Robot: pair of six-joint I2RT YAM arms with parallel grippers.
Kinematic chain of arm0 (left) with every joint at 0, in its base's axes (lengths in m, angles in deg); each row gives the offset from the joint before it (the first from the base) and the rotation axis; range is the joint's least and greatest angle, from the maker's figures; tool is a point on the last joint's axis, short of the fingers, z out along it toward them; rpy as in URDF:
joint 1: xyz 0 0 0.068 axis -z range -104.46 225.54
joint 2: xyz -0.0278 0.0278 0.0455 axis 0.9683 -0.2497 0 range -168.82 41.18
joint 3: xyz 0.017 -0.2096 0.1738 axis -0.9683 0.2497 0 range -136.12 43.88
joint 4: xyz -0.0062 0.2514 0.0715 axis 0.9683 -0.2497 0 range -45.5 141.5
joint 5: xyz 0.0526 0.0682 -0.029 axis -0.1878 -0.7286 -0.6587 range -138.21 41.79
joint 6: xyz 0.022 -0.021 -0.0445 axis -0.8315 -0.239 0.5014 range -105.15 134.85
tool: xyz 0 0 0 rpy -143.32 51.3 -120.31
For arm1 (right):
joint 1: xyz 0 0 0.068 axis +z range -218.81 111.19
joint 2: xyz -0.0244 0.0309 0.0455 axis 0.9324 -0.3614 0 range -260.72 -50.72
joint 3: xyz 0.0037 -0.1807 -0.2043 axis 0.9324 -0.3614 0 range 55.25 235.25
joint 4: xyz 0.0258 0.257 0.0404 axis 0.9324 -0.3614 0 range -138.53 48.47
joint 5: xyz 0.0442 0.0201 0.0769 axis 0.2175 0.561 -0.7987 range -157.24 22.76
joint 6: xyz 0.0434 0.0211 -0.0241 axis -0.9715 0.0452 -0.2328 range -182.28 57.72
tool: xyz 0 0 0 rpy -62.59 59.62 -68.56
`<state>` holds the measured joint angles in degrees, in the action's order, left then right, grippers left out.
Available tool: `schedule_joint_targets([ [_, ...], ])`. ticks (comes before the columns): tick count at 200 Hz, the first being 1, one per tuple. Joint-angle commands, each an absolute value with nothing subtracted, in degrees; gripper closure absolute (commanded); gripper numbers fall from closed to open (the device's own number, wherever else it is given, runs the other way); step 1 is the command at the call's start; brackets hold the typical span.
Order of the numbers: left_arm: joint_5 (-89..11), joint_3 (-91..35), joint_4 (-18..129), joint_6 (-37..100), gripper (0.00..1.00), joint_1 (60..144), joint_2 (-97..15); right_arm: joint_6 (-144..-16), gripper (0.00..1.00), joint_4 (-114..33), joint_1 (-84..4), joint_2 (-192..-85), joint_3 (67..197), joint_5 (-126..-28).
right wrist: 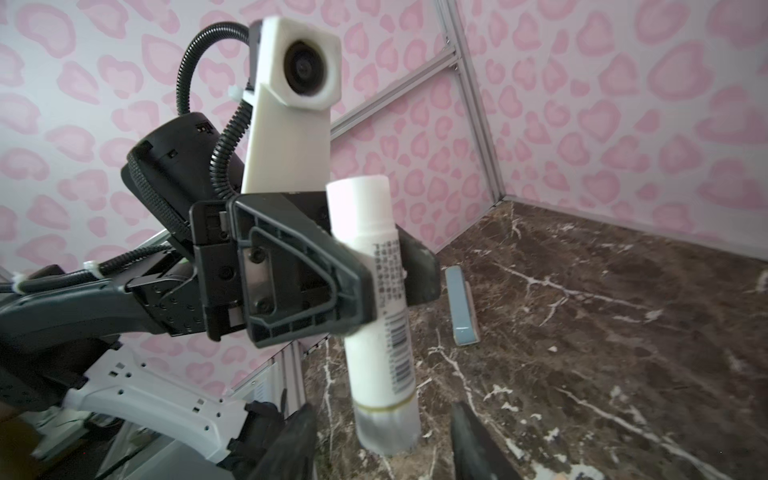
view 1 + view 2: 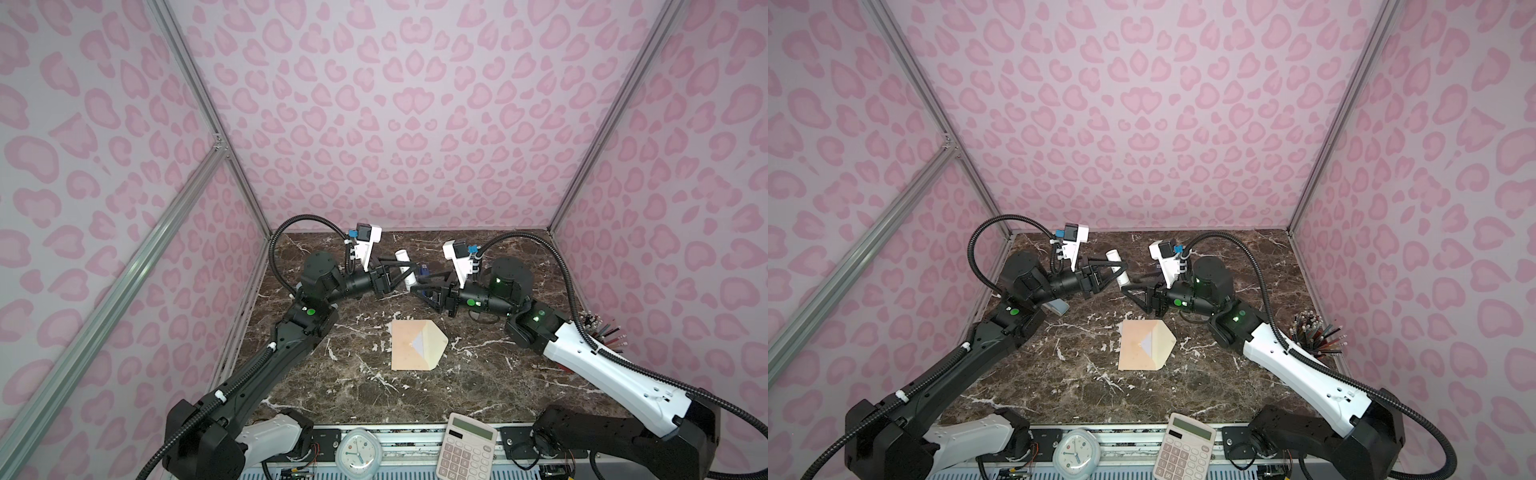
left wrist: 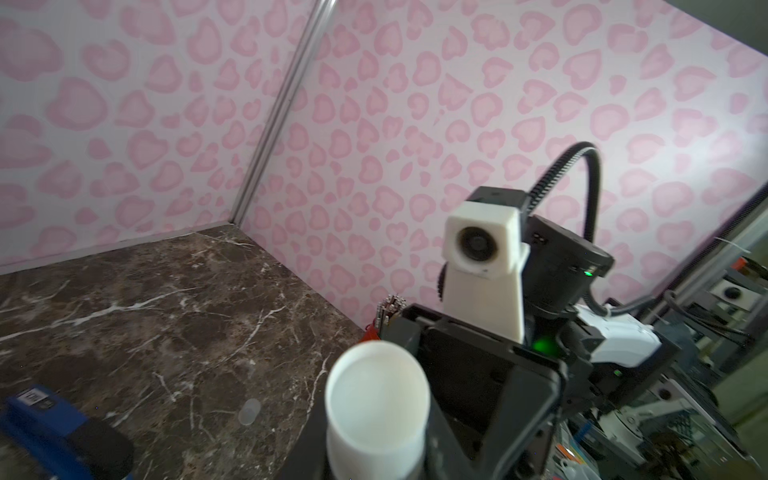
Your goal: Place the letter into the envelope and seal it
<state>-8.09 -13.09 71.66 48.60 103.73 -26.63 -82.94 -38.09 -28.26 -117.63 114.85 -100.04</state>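
Left hand point(image 1: 386, 282) was clamped on a white glue stick point(image 1: 384, 365); right hand point(image 1: 382, 440) stood apart, flanking its end; the envelope point(image 2: 409, 347) lay flat on the worktop point(image 2: 478, 374)

We log a dark marble tabletop point(image 2: 478, 374) inside pink leopard-print walls point(image 2: 415, 124). A white glue stick point(image 1: 382, 291) is tilted and raised off the tabletop at the far middle. Just beyond it lies a blue-and-black object point(image 2: 424, 272) that we cannot identify. A grey-blue block point(image 2: 1059, 306) lies flat at far left. A cup of pencils point(image 2: 1312, 332) stands at the right edge. At the near edge a round clock point(image 2: 356, 453) sits beside a pale calculator point(image 2: 465, 449).
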Motion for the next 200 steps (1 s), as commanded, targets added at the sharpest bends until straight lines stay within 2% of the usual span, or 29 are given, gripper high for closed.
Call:
schedule_joint_targets([
  [1, -20.62, -15.62, 64.71, 41.98, 0.96, 103.67, -25.48, -72.17, 0.39, -41.66, -27.47, -116.95, 112.95, -90.92],
  [32, -31.3, -17.14, 63.18, 41.83, 0.96, 103.83, -24.3, -64.13, 0.31, -35.65, -22.23, -115.8, 108.54, -78.35],
  [66, -36.83, -18.53, 60.56, 40.1, 0.97, 106.7, -24.01, -59.56, 0.31, -29.12, -16.47, -118.25, 108.67, -65.56],
  [93, -39.99, -18.34, 60.36, 39.8, 0.96, 109.06, -23.95, -58.13, 0.32, -24.08, -14.43, -121.28, 109.83, -58.99],
  [115, -41.12, -18.16, 60.46, 40.32, 0.96, 109.9, -24.11, -57.44, 0.33, -21.72, -13.99, -123.49, 110.75, -57.19],
  [156, -41.53, -18.34, 59.99, 40.42, 0.97, 110.25, -24.39, -57.93, 0.46, -21.57, -13.98, -126.77, 113.25, -58.45],
  [200, -40.52, -18.89, 60.11, 40.77, 0.97, 110.34, -25.37, -57.44, 0.51, -22.37, -13.96, -129.22, 115.73, -60.12],
])
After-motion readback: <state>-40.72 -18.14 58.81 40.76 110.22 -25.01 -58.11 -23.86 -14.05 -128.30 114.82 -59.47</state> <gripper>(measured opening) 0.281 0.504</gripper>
